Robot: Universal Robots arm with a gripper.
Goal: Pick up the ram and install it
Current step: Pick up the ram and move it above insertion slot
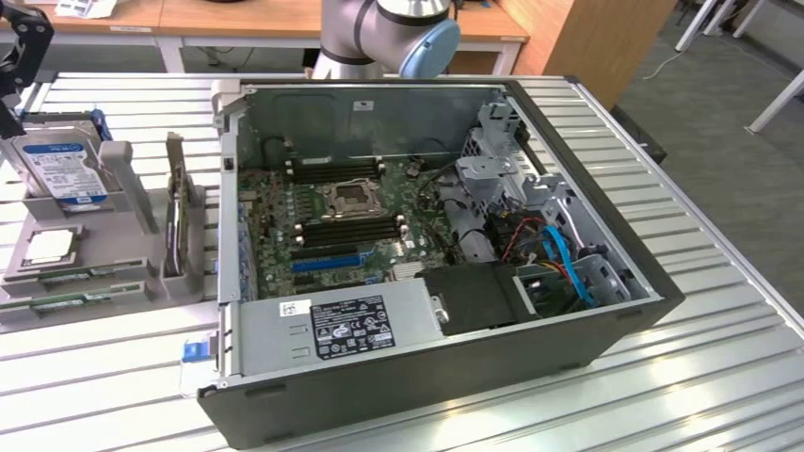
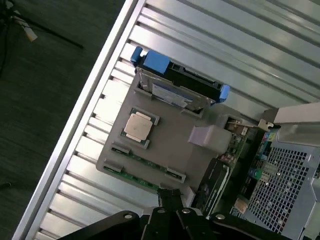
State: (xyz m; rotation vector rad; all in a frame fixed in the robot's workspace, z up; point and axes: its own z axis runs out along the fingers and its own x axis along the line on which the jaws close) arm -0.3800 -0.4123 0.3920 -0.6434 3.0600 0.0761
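Note:
The ram lies as two thin green sticks (image 1: 73,276) in slots along the front edge of a grey holder (image 1: 120,250) at the exterior view's left, beside the open computer case (image 1: 528,367). In the wrist view the same ram sticks (image 2: 145,164) stand on edge in the grey holder (image 2: 175,145), just ahead of my fingertips. My gripper (image 2: 169,200) is shut with nothing in it and hangs above the holder, apart from the sticks. In the exterior view the gripper (image 1: 15,85) is a dark shape at the far upper left, above the hard drive.
The holder also carries a hard drive in a blue bracket (image 1: 60,169), a CPU (image 1: 48,247) and an upright expansion card (image 1: 176,217). Inside the case, black memory slots (image 1: 352,226) flank the processor socket (image 1: 349,198), with a blue slot (image 1: 329,256) and a power supply (image 1: 339,325) nearby.

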